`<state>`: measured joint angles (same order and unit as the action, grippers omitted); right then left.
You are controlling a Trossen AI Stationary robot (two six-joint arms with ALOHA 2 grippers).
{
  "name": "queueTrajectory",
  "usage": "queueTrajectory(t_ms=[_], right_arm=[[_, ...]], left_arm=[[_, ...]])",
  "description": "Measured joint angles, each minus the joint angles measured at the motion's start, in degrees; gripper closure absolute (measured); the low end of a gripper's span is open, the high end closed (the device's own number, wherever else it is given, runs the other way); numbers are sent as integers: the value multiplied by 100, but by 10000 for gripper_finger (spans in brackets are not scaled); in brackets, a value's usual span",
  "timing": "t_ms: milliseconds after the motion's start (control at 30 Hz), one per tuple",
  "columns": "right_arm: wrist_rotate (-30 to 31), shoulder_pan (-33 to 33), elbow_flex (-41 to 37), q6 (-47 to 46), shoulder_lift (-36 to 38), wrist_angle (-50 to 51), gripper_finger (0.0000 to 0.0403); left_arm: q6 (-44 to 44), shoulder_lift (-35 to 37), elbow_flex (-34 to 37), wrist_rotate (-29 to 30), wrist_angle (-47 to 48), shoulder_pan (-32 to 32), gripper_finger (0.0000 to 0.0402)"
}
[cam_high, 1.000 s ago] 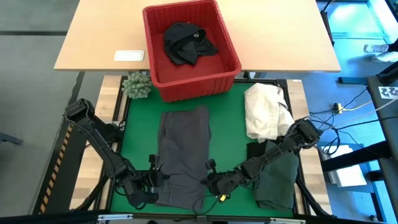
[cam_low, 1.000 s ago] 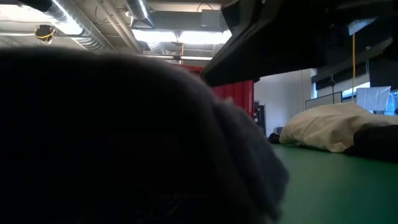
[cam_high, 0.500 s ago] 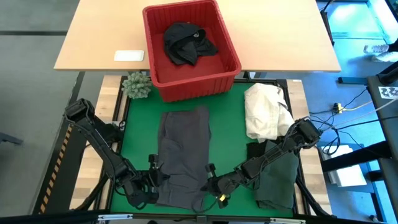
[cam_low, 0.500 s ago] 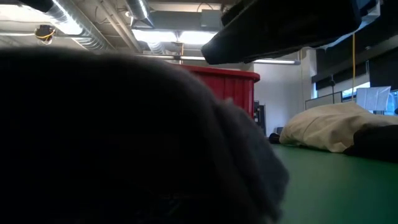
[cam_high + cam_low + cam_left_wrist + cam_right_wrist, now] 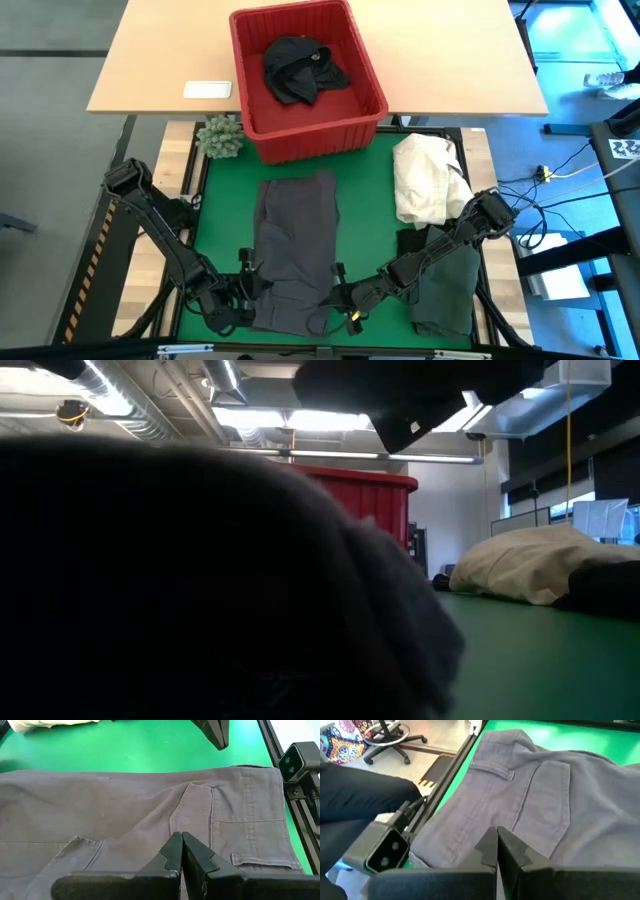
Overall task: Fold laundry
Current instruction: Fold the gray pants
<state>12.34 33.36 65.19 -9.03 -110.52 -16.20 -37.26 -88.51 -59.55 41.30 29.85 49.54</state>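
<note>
Trousers, dark grey (image 5: pixel 295 250), lie spread lengthwise on the green mat (image 5: pixel 370 215), waistband end nearest the arms' bases and legs toward the red basket (image 5: pixel 360 65), which holds a crumpled black garment (image 5: pixel 300 68). The left gripper (image 5: pixel 243 292) and right gripper (image 5: pixel 335 297) sit at the two near corners of the trousers; in the wrist views each one's fingers are pressed together, tips over the grey cloth by the back pockets, not pinching it: the cloth lies flat beneath them.

Judging by this, the step in hand is the first fold of the trousers: neither near corner is taken up yet. The next move calls for pinching and lifting both corners evenly and carrying them toward the basket end, keeping the cloth taut between the grippers so it does not bunch. A dark green garment (image 5: pixel 450 290) and a cream-white cloth heap (image 5: pixel 425 180) lie to the right, beside the trousers.
</note>
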Motion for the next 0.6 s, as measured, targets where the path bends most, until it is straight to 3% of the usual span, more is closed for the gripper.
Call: queueTrajectory(t_ms=[167, 500, 600], right_arm=[[-279, -2, 0, -125, 0, -125, 400], [-2435, -197, 2, -126, 0, -414, 400], [-2666, -212, 2, -127, 0, -440, 400]], left_arm=[[-17, 0, -2, 0, 0, 0, 401], [-19, 0, -2, 79, 0, 0, 401], [-23, 0, -2, 80, 0, 0, 401]])
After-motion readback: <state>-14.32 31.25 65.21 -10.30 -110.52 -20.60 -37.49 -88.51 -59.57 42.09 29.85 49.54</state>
